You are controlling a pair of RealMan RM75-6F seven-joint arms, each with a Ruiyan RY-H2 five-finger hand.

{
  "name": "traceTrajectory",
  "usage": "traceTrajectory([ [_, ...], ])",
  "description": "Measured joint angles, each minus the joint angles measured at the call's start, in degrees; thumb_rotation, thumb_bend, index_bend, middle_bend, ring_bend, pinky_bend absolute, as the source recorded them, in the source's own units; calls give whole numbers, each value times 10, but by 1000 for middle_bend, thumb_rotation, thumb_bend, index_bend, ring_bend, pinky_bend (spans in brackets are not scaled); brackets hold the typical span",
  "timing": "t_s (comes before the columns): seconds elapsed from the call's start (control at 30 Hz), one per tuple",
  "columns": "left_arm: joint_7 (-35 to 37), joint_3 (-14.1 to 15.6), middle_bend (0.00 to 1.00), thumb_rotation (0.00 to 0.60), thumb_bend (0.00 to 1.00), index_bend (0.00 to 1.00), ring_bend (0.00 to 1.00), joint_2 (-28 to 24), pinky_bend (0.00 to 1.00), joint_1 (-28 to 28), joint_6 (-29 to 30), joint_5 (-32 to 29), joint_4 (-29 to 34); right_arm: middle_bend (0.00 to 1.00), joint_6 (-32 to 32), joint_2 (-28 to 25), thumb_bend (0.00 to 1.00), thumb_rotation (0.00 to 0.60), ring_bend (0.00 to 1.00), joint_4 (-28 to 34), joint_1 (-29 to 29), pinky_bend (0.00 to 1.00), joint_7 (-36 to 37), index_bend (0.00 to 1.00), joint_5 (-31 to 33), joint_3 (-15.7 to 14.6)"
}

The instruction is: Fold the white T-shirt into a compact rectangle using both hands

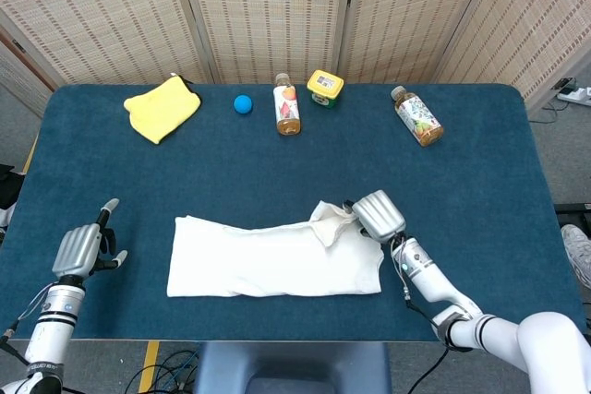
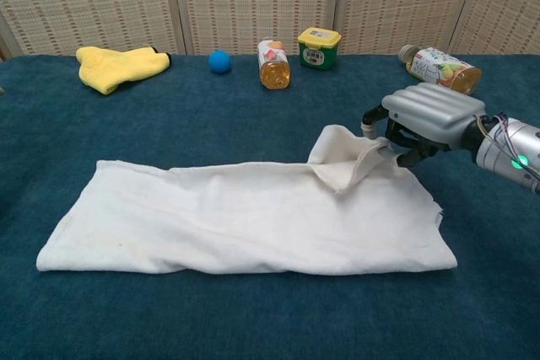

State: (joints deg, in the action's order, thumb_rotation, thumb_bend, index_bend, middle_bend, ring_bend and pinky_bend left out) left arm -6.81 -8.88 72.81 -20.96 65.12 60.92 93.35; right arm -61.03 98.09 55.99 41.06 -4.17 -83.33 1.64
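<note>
Counter (image 1: 517, 191), covered in dark blue cloth, carries everything, with woven screens behind it. White T-shirt (image 1: 268, 260) lies flattened near the front edge as a long band, its right rear corner lifted and turned over toward the front. Right hand (image 1: 377, 216) grips that raised corner, the cloth pinched under its curled fingers (image 2: 396, 134), and in the chest view the flap hangs from the hand (image 2: 426, 115) above the rest of the shirt (image 2: 228, 221). Left hand (image 1: 81, 248) hovers at the front left of the counter, well apart from the shirt, holding nothing, its fingers spread. Yellow cloth (image 1: 162, 106) sits crumpled at the rear left. 2 bottles lie along the back, one (image 1: 287, 106) near the middle, the other (image 1: 417, 117) further right. Yellow-lidded jar (image 1: 325, 86) stands just beside the middle bottle. Blue ball (image 1: 242, 103) rests between the yellow cloth and that bottle.
</note>
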Motion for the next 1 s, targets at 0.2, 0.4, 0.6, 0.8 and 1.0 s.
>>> traceTrajectory([
  [0.2,-3,0,719,600,315,0,643,1,914,-2,-3,-3,0,916,-4,-17,497,600,960,20,-15,1000,-7,474,-21,-20],
  [0.4,-4,0,719,600,315,0,643,1,914,-3,-4,-4,1,915,-2,-35,498,600,960,39,-24,1000,-21,474,-34,-31],
  [0.6,-5,0,719,600,315,0,643,1,914,-3,-3,-4,2,916,-3,-55,499,600,960,55,-32,1000,-28,474,-47,-38],
  [0.8,-7,0,719,600,315,0,643,1,914,-4,-3,-6,3,916,4,-68,499,600,960,64,-37,1000,-35,474,-57,-47],
  [1.0,-8,0,719,600,314,0,643,1,914,-5,-4,-6,3,906,23,-76,458,600,952,77,-38,1000,-46,256,-52,-46],
])
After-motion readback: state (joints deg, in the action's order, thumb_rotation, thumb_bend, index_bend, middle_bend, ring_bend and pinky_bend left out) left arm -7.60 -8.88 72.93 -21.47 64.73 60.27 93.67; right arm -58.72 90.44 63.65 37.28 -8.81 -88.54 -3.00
